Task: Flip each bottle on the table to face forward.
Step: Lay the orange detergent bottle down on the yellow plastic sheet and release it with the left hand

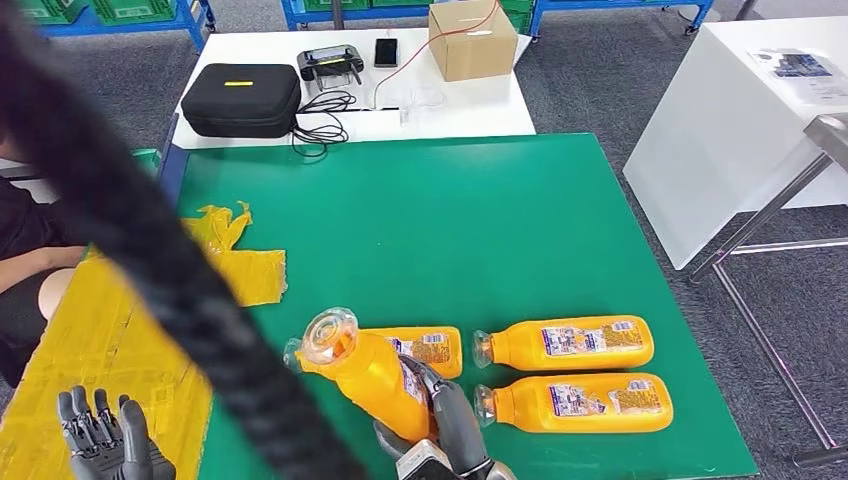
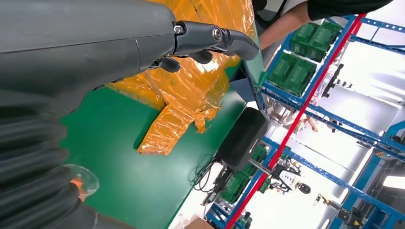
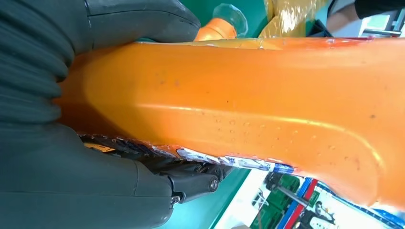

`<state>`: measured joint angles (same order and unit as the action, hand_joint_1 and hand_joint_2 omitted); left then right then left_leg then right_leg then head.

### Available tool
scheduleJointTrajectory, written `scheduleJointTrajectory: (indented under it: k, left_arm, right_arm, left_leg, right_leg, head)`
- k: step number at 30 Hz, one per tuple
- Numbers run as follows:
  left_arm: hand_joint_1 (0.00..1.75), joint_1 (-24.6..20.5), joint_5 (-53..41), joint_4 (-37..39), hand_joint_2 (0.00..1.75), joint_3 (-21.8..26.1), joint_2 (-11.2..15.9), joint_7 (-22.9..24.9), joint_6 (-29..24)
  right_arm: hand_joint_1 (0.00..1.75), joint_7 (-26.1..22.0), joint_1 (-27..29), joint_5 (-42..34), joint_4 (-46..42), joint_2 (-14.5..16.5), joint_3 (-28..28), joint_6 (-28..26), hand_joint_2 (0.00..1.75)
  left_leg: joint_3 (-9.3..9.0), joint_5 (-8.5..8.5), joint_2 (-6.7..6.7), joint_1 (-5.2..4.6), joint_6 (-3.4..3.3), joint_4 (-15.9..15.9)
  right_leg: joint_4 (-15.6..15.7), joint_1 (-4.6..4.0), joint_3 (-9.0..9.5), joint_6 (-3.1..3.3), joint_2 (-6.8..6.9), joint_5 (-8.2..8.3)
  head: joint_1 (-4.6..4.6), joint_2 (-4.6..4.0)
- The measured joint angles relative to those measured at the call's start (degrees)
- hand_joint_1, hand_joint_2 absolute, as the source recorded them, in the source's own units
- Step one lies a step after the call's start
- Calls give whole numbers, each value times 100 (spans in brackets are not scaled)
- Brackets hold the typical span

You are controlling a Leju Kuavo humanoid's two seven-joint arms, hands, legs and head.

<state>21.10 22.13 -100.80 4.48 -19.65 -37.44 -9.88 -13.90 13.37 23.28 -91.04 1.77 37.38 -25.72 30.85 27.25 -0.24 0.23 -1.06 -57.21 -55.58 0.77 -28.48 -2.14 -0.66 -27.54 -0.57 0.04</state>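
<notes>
My right hand (image 1: 445,425) grips an orange bottle (image 1: 365,370) near the green table's front edge and holds it lifted and tilted, its clear cap toward the left. Close up, the held bottle (image 3: 248,109) lies between my thumb and fingers (image 3: 191,183). Behind it lies another orange bottle (image 1: 430,347), partly hidden. Two more orange bottles (image 1: 565,343) (image 1: 575,402) lie on their sides to the right, labels up, caps pointing left. My left hand (image 1: 105,440) hovers open over yellow sheeting at the front left; its fingers (image 2: 210,38) are spread.
Crumpled yellow sheeting (image 1: 235,265) covers the table's left part. A thick black cable (image 1: 170,270) crosses the head view diagonally. Beyond the green table (image 1: 450,210) stands a white table with a black case (image 1: 242,98) and a cardboard box (image 1: 472,38). A person's arm (image 1: 30,265) is at the left.
</notes>
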Motion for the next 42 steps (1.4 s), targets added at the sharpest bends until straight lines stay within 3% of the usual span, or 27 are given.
scheduleJointTrajectory:
  k: [2,6,8,15,24,28,31,37,42]
  left_arm:
    - [0,13,-89,0,175,0,0,9,409]
    - [0,54,-531,-1,175,-57,-6,-111,2426]
    - [0,67,-790,-27,175,-150,-14,-206,3157]
    - [0,70,-1255,-480,175,-497,-15,-262,4345]
    - [0,49,-1561,-925,175,-766,7,-265,4838]
    - [0,5,-2016,-1090,175,-1002,43,-265,4709]
    - [0,-64,-2322,-1099,175,-1334,148,-260,4024]
    - [0,-350,-2817,-595,175,-2376,788,-258,2155]
    - [0,-495,-3017,-106,175,-2781,1090,-273,1773]
  right_arm:
    - [175,0,31,19,-49,21,-54,85,175]
    - [175,-35,75,132,-205,56,-135,514,175]
    - [175,-72,89,216,-265,80,-171,721,175]
    - [175,-84,92,325,-449,125,-207,1088,175]
    - [175,-43,37,347,-526,120,-151,1236,175]
    - [175,8,-95,435,-526,82,-18,1313,175]
    - [175,60,-255,618,-525,31,153,1409,175]
    - [175,122,-737,1190,-476,10,567,1739,175]
    - [175,118,-914,1325,-440,15,733,1827,175]
  left_leg:
    - [1,0,0,0,0,0]
    - [4,0,0,-1,0,0]
    - [6,0,0,-1,0,0]
    - [8,0,0,-1,0,0]
    - [9,0,0,-1,0,0]
    - [9,0,0,-1,0,0]
    - [8,-1,0,-1,0,-1]
    - [6,-4,-4,-1,3,-1]
    - [12,-5,-4,0,5,0]
  right_leg:
    - [0,1,0,0,0,0]
    - [0,1,-4,0,0,0]
    - [0,1,-5,0,0,0]
    - [0,0,-7,0,0,0]
    - [0,1,-7,0,0,0]
    - [0,1,-6,0,1,0]
    - [0,1,-7,-1,0,1]
    - [-1,-1,-6,0,3,1]
    - [-2,0,-8,-1,4,0]
  head:
    - [0,0]
    - [0,0]
    - [0,0]
    - [0,0]
    - [0,0]
    - [0,0]
    - [0,0]
    - [1,0]
    - [2,0]
